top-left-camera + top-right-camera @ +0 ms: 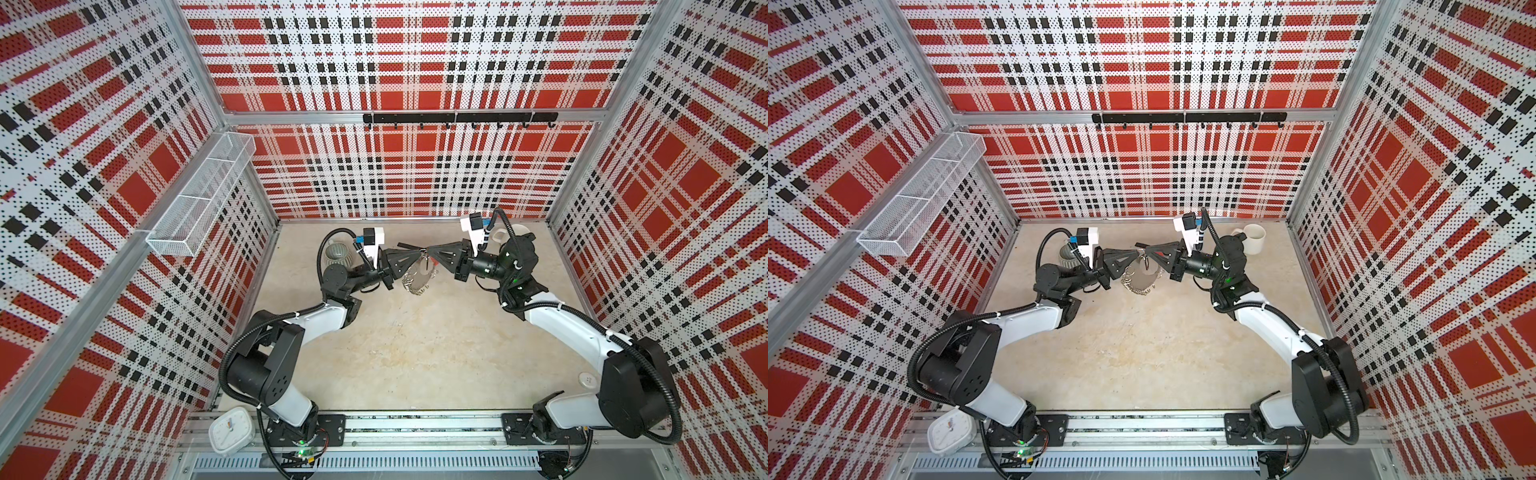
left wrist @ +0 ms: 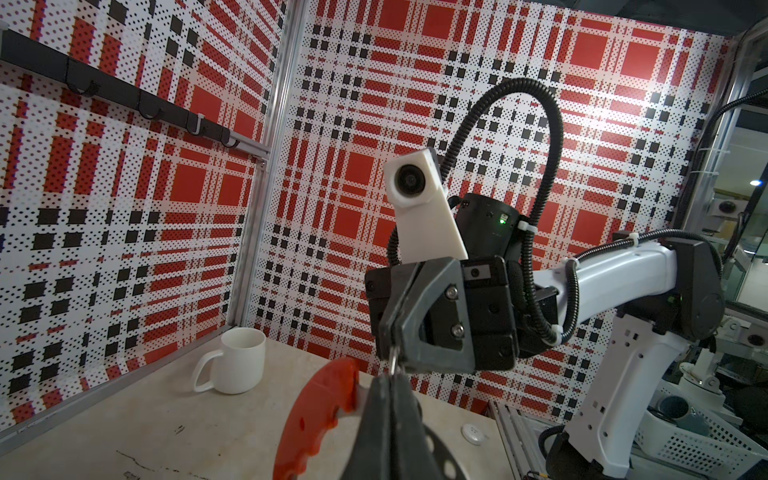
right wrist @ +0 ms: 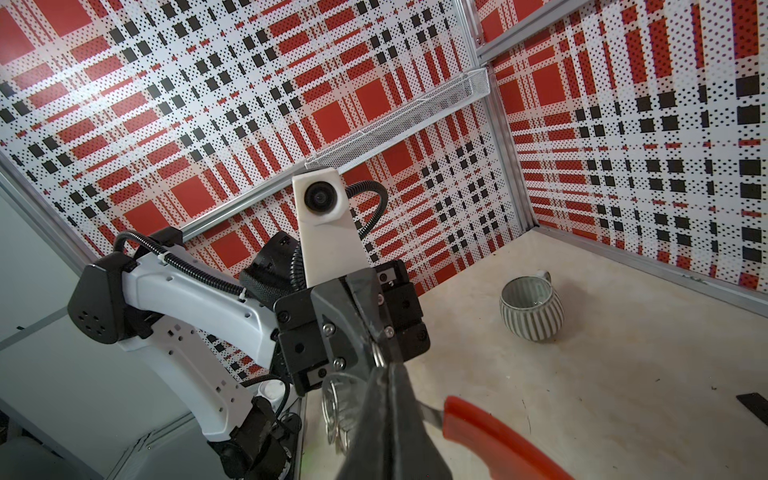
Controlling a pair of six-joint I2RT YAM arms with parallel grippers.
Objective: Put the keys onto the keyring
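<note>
– Keyring (image 1: 419,277) first: where does it sit?
– Up in the air over the far half of the table (image 1: 415,353), hanging below the spot where the two arms meet tip to tip. Its red bar (image 2: 320,415) shows beside the left fingers (image 2: 382,419) in the left wrist view, and loose rings dangle along its edge.
– And the claws?
– Left gripper (image 1: 417,252) is clamped, and I judge it carries the plate by its ringed edge. Right gripper (image 1: 433,252) is closed too, its tips nipping a small silver ring (image 2: 392,360) right at the meeting point. Whether that ring belongs to the plate or to the keys, I cannot tell. The black tag itself is probably the flat black strip that shows by the left gripper's tips in both top views.
– So the step is threading ring into ring. How to do it well?
– Hold the left grip firm and motionless so the plate does not swing. Let the right gripper do the work with small twists along the coil of the split ring. A straight pull would only drag the plate out of the other jaws.
– Risks?
– A thin ring slipping from smooth tips, and the tips colliding, since they nearly touch. Move slowly, and check both wrist views before either claw releases.
</note>
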